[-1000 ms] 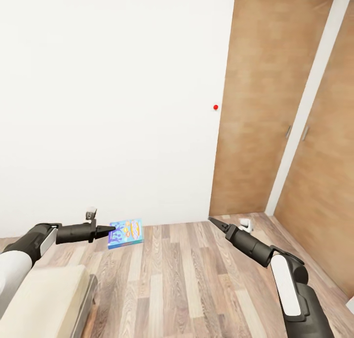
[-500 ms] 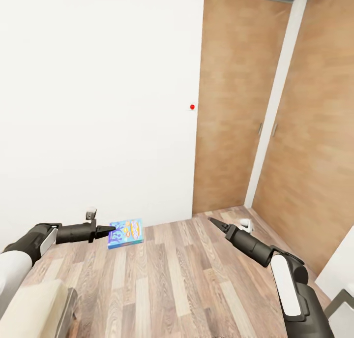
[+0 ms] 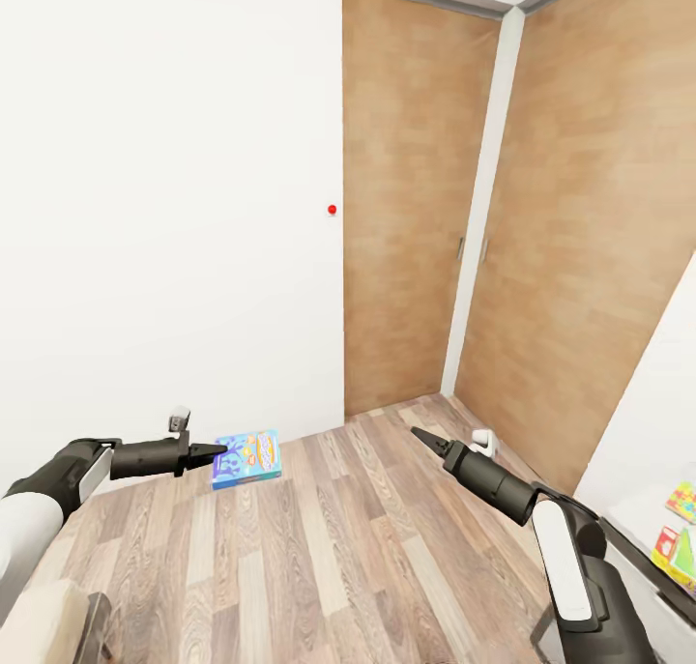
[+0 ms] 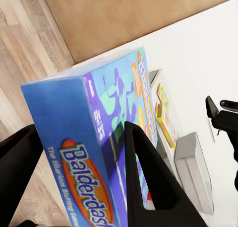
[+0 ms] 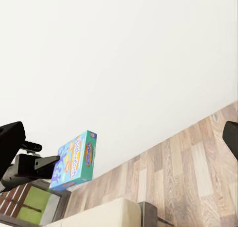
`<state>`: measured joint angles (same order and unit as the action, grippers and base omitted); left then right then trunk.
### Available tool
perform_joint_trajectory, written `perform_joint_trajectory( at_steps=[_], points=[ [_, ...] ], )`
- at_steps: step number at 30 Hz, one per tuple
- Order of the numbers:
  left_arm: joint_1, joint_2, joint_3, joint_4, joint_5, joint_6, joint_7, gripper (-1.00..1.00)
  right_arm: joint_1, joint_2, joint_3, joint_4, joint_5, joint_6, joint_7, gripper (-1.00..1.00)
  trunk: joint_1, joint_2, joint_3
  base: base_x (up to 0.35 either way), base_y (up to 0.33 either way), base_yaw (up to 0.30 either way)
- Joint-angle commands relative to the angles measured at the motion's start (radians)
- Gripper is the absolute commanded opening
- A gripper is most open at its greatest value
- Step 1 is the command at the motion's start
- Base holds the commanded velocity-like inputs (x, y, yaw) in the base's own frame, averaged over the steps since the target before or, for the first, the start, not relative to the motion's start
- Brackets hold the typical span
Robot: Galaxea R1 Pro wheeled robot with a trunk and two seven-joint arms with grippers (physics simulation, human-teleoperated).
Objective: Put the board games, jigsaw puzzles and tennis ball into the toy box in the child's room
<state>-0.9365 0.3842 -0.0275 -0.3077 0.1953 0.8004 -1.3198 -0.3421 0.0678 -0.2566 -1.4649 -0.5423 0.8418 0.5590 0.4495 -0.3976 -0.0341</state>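
Observation:
My left gripper (image 3: 217, 448) is shut on the blue board game (image 3: 246, 458), holding it out over the wood floor. In the left wrist view the blue board game (image 4: 94, 152) sits clamped between both fingers (image 4: 148, 182). My right gripper (image 3: 418, 434) hangs over the floor with nothing in it; its wrist view has a finger at either edge, so it is open. The table (image 3: 628, 490) enters at the lower right, with two colourful flat toys (image 3: 680, 529) near its edge. A light-grey box, perhaps the toy box (image 4: 196, 170), lies on the table. The tennis ball is out of view.
A white wall (image 3: 164, 210) stands straight ahead, with wooden doors (image 3: 416, 210) to its right. A corner of the bed (image 3: 43, 630) shows at the lower left. Open plank floor (image 3: 338, 548) lies between the arms.
The camera has swung to the right: the doors slid left in the picture, the bed mostly left it, and the table came in at the right. Both arms keep their pose.

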Motion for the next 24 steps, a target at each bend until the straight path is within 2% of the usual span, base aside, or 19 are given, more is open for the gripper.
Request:
perform_joint_trajectory(
  at_steps=[1, 24],
  points=[
    [-0.001, 0.001, -0.001, -0.001, 0.006, 0.011, -0.003, -1.0, -0.001, 0.001, -0.003, 0.0, 0.001, 0.006, 0.004, 1.0, 0.001, -0.002, -0.002, -0.059, 0.0, -0.278],
    [-0.001, 0.001, -0.002, -0.001, 0.006, 0.011, -0.001, -1.0, -0.001, 0.001, -0.003, 0.0, 0.001, 0.006, 0.004, 1.0, 0.001, -0.002, -0.002, -0.007, 0.0, -0.278]
  ],
)
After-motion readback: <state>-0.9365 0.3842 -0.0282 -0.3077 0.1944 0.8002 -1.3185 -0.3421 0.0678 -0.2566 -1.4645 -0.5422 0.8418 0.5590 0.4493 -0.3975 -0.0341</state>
